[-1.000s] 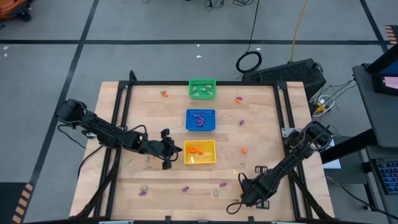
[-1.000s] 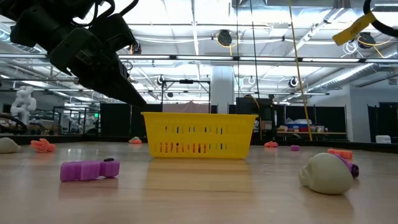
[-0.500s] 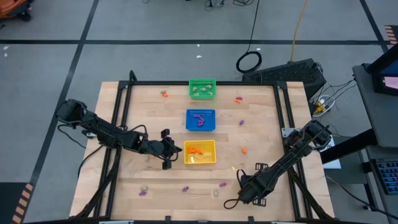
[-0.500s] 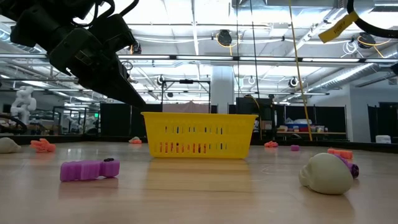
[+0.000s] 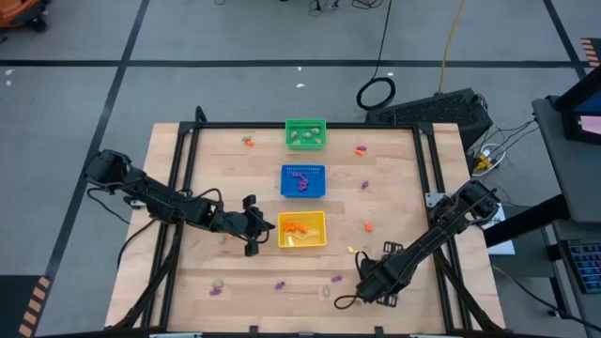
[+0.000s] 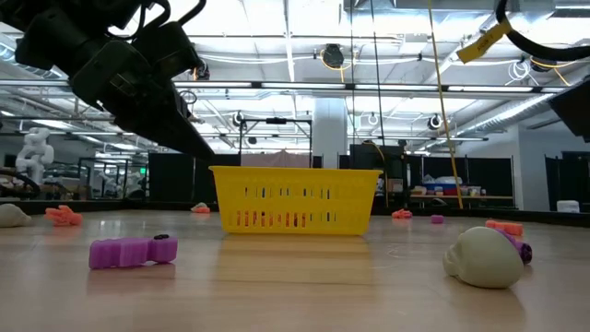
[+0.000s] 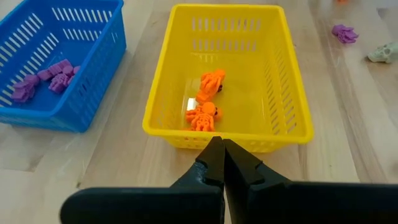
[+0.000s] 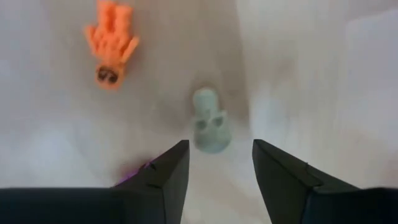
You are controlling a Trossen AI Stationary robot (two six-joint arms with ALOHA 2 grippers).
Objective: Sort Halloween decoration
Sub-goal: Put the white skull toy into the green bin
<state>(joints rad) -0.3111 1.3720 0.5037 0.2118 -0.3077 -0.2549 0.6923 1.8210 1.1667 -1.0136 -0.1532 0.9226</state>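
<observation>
I see a light wood desk point(image 5: 394, 169) w/ 3 baskets in a row down its middle: green basket point(image 5: 305, 133), blue basket point(image 5: 302, 180), yellow basket point(image 5: 301, 229). Loose trinkets lie scattered on the wood, e.g. an orange trinket point(image 5: 368, 226), purple trinket point(image 5: 279, 284), pale skull point(image 6: 484, 257).

My two arms are matte black, built of slim jointed segments with bulkier housings at the shoulders. Thin black cables loop loosely alongside each. My left gripper point(image 7: 222, 163) ends in smooth, tapered black fingers; my right gripper point(image 8: 221, 167) has broader, wedge-shaped black fingers.
</observation>
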